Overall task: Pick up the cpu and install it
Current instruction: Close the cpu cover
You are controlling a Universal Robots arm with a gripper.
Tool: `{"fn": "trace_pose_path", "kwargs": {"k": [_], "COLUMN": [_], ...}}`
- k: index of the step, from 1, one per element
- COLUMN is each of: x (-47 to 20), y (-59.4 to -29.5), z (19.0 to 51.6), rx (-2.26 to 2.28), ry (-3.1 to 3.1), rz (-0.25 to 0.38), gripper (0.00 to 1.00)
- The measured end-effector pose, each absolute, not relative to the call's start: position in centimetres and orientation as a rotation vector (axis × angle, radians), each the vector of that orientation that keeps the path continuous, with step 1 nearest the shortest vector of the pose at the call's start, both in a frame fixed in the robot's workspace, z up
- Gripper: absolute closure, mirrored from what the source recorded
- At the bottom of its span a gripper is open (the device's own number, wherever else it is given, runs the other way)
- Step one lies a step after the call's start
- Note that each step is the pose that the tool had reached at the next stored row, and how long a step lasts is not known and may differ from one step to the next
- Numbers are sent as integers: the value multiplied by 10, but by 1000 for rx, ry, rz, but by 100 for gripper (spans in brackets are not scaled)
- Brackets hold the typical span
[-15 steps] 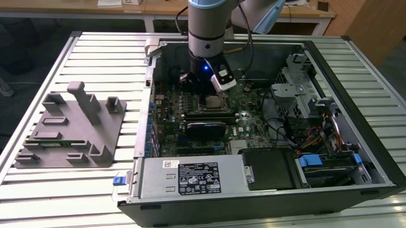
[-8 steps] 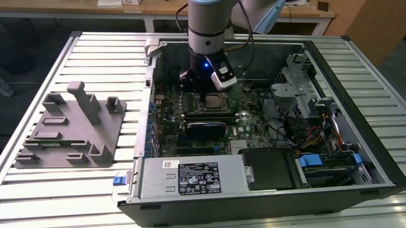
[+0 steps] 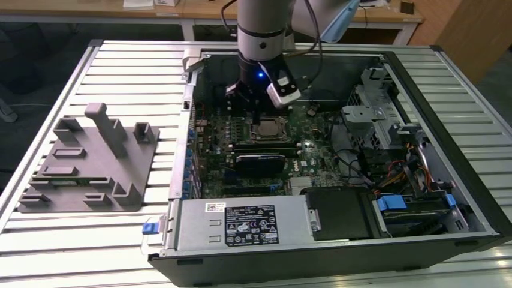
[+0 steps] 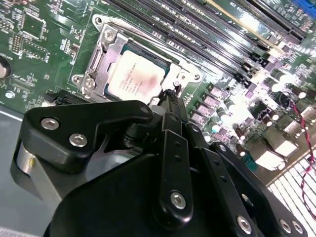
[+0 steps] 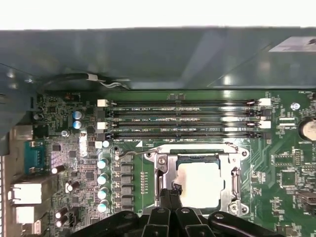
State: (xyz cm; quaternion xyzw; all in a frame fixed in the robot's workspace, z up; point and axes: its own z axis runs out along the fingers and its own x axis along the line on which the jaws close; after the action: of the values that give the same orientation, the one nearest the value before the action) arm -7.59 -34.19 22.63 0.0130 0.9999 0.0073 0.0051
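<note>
- one gripper (image 4: pixel 173 95) is hanging right up close, pinched narrow, gripping nothing
- one cpu (image 4: pixel 134 76) is sitting in the socket (image 4: pixel 105 51), just beside the gripper tips

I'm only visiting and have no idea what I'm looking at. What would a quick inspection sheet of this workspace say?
Surface: slatted metal table carrying an open computer case.
Job's things: the cpu lies flat in its socket on the green board.
Clutter: a grey plastic tray sits on the table, at the exterior view's left of the case.
Grippers: the end effector is shut and holds nothing. Its tips are at the cpu's edge; whether they touch it cannot be told.
Cables: coloured wires run inside the case at the exterior view's right.
Surroundings: wooden desks stand behind the table.
</note>
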Motion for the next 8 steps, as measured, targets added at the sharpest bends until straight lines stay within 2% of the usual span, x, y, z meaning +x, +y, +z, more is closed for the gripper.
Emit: {"fn": "trace_pose_path", "kwargs": {"k": [8], "x": [-76], "y": [-342], "z": [233], "rx": [41], "ry": [3128], "rz": [23], "gripper": [89]}}
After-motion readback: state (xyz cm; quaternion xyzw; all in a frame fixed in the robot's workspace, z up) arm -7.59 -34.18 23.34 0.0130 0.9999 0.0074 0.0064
